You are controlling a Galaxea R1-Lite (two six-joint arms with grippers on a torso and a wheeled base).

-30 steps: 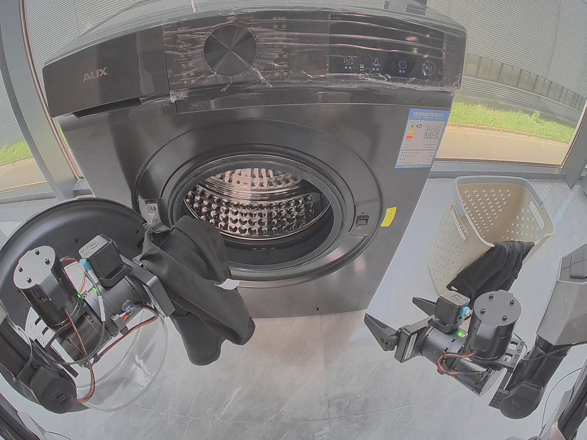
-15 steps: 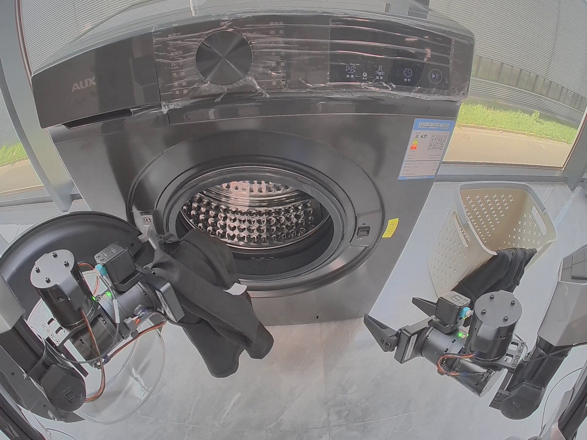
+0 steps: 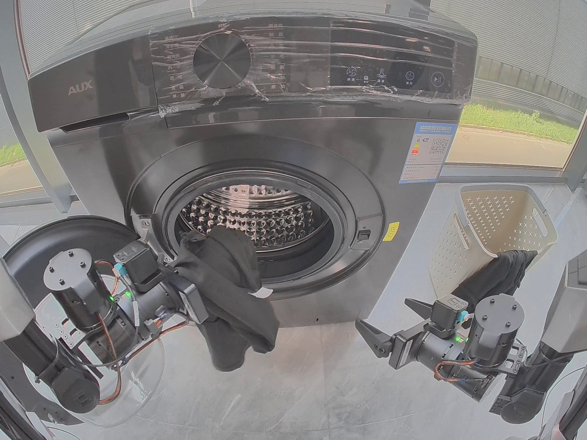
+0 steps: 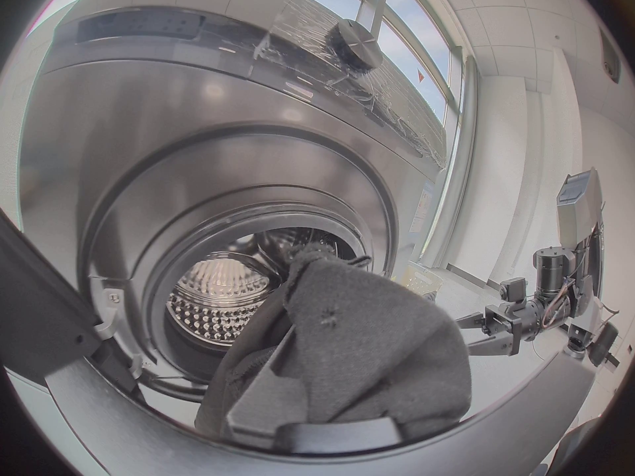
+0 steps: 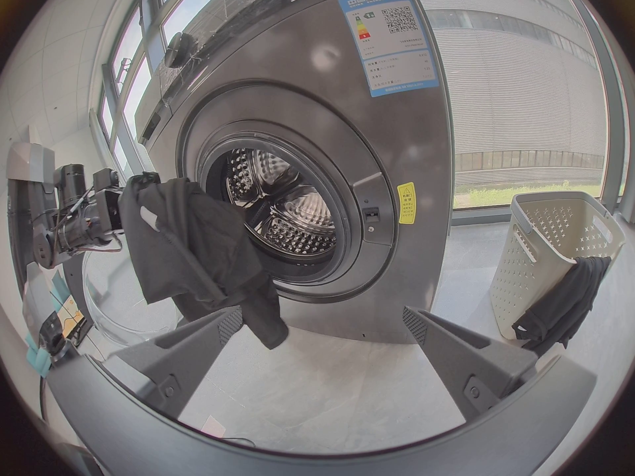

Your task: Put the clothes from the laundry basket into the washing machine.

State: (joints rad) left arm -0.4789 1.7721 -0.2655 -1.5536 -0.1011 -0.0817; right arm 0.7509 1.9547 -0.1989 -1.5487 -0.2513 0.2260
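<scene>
The grey washing machine (image 3: 275,135) stands with its round door (image 3: 55,239) swung open to the left, showing the steel drum (image 3: 257,215). My left gripper (image 3: 194,263) is shut on a black garment (image 3: 235,288) at the lower left of the drum opening; the cloth hangs down past the door ring and covers the fingers (image 4: 264,398). From the left wrist, the garment (image 4: 370,352) lies just before the drum (image 4: 218,299). My right gripper (image 3: 386,320) is open and holds nothing, low in front of the machine's right corner.
A cream laundry basket (image 3: 483,215) leans on the floor right of the machine, with a second black garment (image 3: 498,276) draped over its front rim. The door's glass bowl (image 3: 140,368) sits under my left arm. Bare grey floor (image 3: 318,374) lies between the arms.
The head view has drawn closer to the machine. My left gripper has carried the black garment right and toward the drum opening. The right gripper has shifted slightly left and stays open.
</scene>
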